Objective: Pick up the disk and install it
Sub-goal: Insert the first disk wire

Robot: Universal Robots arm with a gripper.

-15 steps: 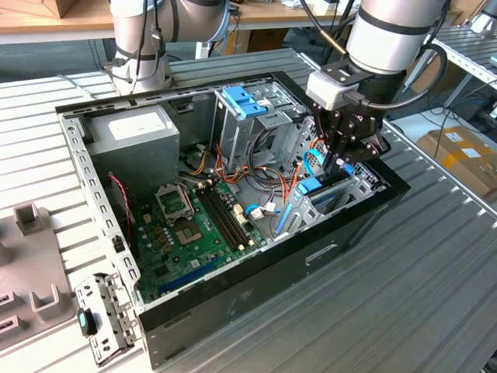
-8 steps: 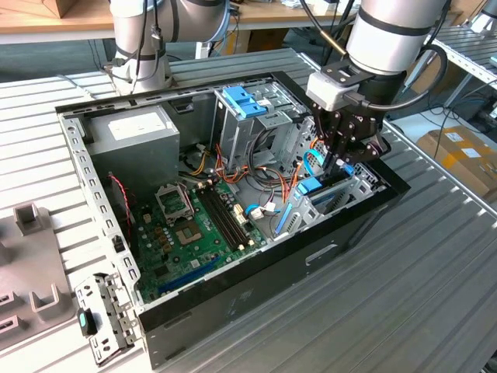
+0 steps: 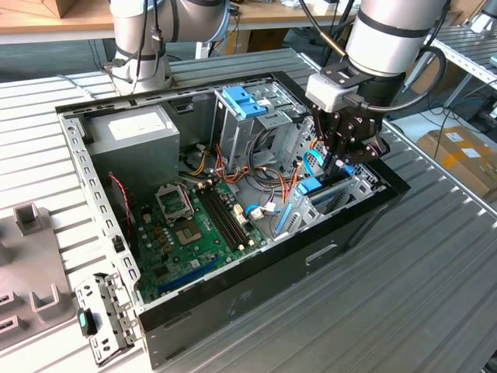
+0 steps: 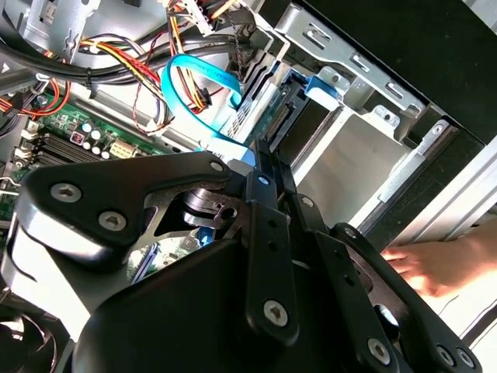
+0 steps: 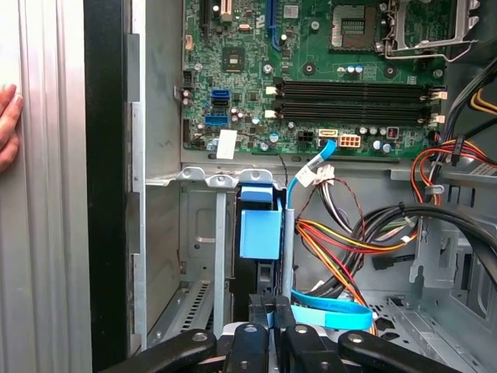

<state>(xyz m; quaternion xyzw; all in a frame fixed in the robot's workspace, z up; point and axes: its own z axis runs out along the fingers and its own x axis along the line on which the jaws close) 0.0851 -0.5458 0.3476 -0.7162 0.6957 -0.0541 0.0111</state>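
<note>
Gripper point(image 5: 271, 312) nearest lens, jaws almost closed, pinching exposed edge of disk point(image 5: 259, 233). Disk stood on edge inside drive bay point(image 5: 198, 233), beside motherboard point(image 5: 326, 85), near case wall point(image 5: 105, 194). Judged rigid, fairly heavy, shock-sensitive; best held by light-blue carrier rails. Blue cable point(image 5: 334, 315) lay just beside. Person's hand point(image 5: 6, 128) rested on worktop point(image 5: 46, 233) outside case.

"What's underneath it all?"

"A grey counter point(image 3: 435, 295) of ribbed metal slats, unevenly lit."

"And behind?"

"A wooden bench point(image 3: 31, 23) runs along the far side. At the exterior view's right there's a slatted metal shelf point(image 3: 474, 54), and lower down, beside the counter, a taped cardboard box point(image 3: 458, 151)."
</note>
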